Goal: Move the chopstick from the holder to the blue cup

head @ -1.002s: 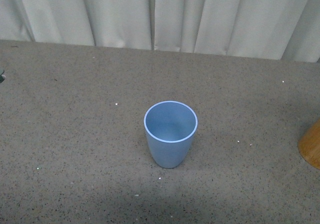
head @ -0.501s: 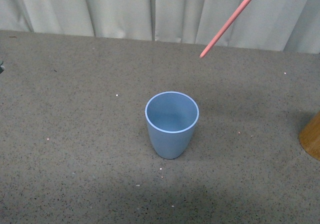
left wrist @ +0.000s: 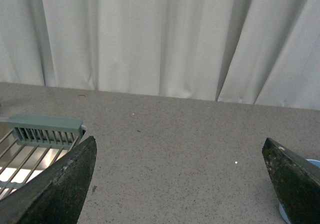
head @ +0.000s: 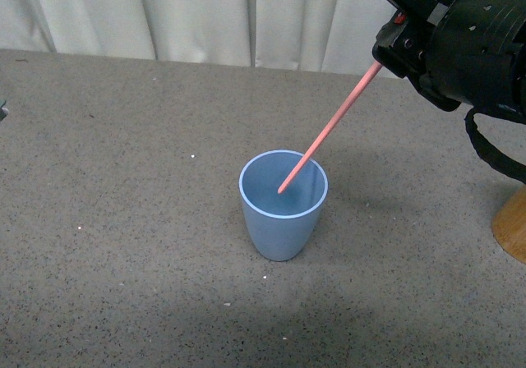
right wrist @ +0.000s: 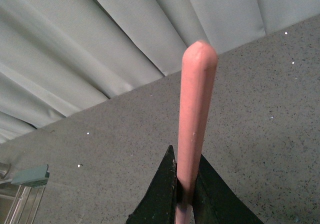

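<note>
The blue cup [head: 283,212] stands upright on the grey table. One salmon-pink chopstick [head: 329,130] slants down from the upper right, and its lower tip lies over the cup's mouth, inside the rim outline. My right gripper [head: 380,60] is shut on its upper part. In the right wrist view the black fingers [right wrist: 165,194] clamp the stick [right wrist: 196,114] at the gripper [right wrist: 186,196]. The tan wooden holder [head: 511,232] shows partly at the right edge. My left gripper [left wrist: 177,184] is open and empty over bare table. A sliver of the blue cup [left wrist: 313,163] shows behind one of its fingers.
White curtains [head: 205,15] hang behind the table's far edge. A grey-green wire rack [left wrist: 45,129] sits beside the left gripper and also shows in the right wrist view [right wrist: 30,176]. The table surface [head: 123,220] is speckled grey.
My right arm has come into the front view from the upper right. The chopstick has moved down and left, and its tip has gone from above the cup to over its mouth.
</note>
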Tool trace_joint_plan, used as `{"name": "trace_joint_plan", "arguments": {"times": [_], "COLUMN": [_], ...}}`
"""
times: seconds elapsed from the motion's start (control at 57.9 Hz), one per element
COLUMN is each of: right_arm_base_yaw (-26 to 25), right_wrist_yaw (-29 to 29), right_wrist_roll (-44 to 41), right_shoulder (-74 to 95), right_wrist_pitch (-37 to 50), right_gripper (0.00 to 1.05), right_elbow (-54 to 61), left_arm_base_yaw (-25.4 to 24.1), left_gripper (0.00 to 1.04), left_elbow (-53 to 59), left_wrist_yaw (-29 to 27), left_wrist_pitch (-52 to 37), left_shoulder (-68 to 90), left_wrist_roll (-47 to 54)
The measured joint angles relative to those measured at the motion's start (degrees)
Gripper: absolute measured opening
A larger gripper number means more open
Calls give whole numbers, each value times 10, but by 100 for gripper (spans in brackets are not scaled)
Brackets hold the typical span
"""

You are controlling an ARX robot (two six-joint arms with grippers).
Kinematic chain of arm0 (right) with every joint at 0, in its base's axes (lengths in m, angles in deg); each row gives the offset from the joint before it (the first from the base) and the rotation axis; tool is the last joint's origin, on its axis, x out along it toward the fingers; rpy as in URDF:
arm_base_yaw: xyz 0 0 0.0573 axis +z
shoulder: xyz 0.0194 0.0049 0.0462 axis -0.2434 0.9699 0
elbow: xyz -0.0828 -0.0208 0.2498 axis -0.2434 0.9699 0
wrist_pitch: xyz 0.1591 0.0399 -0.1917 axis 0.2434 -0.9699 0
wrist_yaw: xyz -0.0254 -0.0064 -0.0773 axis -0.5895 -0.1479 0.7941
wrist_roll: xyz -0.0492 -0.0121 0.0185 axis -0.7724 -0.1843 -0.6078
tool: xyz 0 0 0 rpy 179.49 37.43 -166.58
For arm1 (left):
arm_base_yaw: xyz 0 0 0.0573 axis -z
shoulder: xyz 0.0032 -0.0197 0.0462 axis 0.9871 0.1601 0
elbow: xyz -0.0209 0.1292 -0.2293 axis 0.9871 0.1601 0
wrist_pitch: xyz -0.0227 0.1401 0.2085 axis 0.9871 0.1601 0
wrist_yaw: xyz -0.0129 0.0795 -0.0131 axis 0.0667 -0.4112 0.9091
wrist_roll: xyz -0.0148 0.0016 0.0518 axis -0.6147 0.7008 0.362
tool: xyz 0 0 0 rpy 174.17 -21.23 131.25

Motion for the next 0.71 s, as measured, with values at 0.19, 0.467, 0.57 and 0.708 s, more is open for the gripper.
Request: {"name": "trace_joint_plan", "arguments": {"times": [0.19,0.467,0.57,0.708], "right_arm_base_yaw": [13,-24,-80,-181], "right_wrist_yaw": [15,100,51,-65], "right_wrist_roll": [-9,-242,-344,-385], "right_shoulder": [-3,-140,-283,-530], "right_wrist_pitch": [-20,132,59,-143], "right_gripper": [29,35,17,1], "right_elbow": [-3,122,201,269], "left_arm_base_yaw": [0,0,0,0], "left_gripper": [98,98,98,98], "left_elbow": [0,0,0,0], "left_wrist_yaw": [0,-1,-1,0], "left_wrist_pitch": [0,0,0,0], "left_shoulder": [0,0,0,0], "left_wrist_roll": [0,0,0,0]}}
